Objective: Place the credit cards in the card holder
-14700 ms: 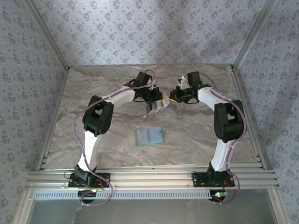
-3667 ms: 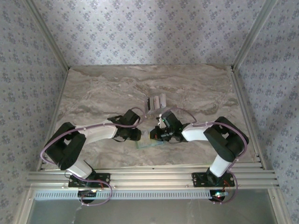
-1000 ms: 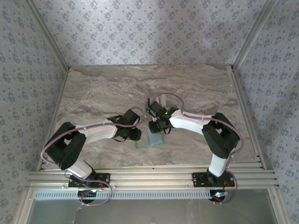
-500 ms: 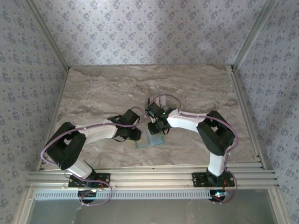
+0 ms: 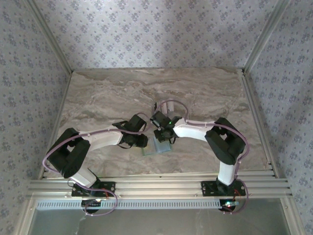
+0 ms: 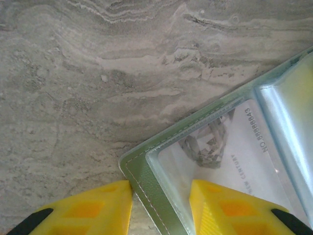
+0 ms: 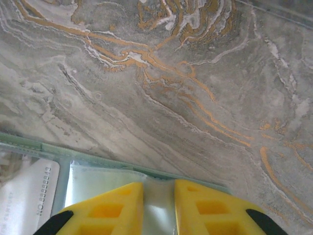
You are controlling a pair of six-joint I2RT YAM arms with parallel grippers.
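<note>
**Left gripper** (image 6: 160,192): the jaws are partly open and straddle one corner of the card holder (image 6: 143,172). One yellow finger (image 6: 93,208) stands on the bare table (image 6: 73,73). The other stands over the holder's clear pocket (image 6: 286,122). A sliver of table shows between the first finger and the stitched green edge, so the corner is not pinched.

**Right gripper** (image 7: 159,191): the jaws stand a narrow gap apart at the holder's far edge. A pale, shiny strip fills that gap. I cannot tell whether it is clamped.

**Card holder:** it lies open and flat, about midway between the table's left and right edges and nearer the near edge than the far one.

**Writing:** a white credit card (image 6: 230,156) sits inside the clear pocket. It carries "NO" followed by a number that reads roughly 8888843. The word "CENTURY" and a grey emblem are also printed on it.

**Hidden or cut off:**
- The finger bases run off the bottom of both wrist views.
- The holder runs out of frame in both wrist views.
- From above, the two arms cover much of the holder and leave only its pale-green near part (image 5: 157,148) showing.
</note>
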